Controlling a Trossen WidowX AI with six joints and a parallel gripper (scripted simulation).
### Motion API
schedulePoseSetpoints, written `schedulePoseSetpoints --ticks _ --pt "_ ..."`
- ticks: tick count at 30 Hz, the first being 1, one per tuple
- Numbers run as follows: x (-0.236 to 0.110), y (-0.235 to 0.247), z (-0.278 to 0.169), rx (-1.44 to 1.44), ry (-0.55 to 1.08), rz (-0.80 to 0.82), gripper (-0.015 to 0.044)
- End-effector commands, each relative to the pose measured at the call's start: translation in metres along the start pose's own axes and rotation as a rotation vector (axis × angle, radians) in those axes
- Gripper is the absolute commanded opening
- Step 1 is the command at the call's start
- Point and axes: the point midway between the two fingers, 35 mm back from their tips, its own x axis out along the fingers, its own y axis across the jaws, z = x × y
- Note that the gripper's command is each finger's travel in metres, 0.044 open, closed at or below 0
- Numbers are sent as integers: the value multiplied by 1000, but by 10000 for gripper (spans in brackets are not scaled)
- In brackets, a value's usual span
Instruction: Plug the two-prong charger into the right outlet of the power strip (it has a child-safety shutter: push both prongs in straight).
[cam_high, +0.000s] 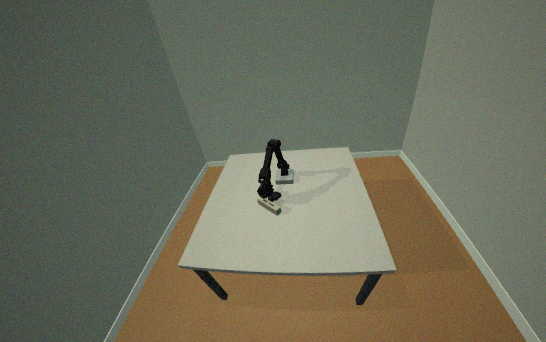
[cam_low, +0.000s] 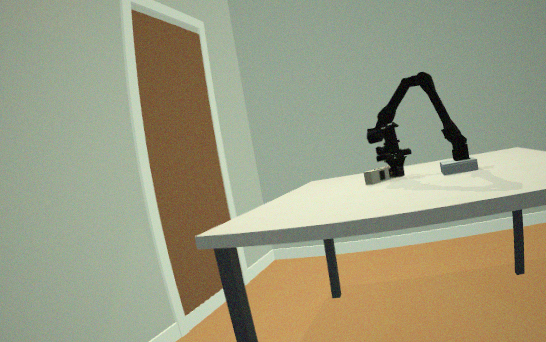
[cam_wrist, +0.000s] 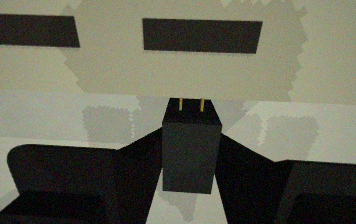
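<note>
The power strip (cam_high: 270, 207) (cam_low: 372, 177) (cam_wrist: 110, 70) is a beige block on the table. In the wrist view two dark outlet openings show on it: the left one (cam_wrist: 37, 31) is cut off by the frame's edge, the right one (cam_wrist: 202, 36) is whole. My gripper (cam_low: 397, 173) (cam_wrist: 188, 133) is shut on the dark charger (cam_wrist: 189, 157), beside the strip. The charger's two brass prongs (cam_wrist: 191, 104) point up the wrist view toward the strip, below the right opening and slightly left of its middle. They are outside it. The charger is too small to tell in the top and exterior views.
The arm's grey base (cam_high: 285, 178) (cam_low: 459, 166) stands on the white table (cam_high: 320, 235) (cam_low: 310, 215), behind the strip in the top view. The arm arches above the table. Its shadow falls across the table top, and shadows also cover part of the strip.
</note>
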Motion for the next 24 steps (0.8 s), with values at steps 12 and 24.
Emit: schedulePoseSetpoints --ticks 12,24 --pt "-1 0 4 -6 -3 -4 0" --pt "-1 0 7 -6 -3 -4 0"
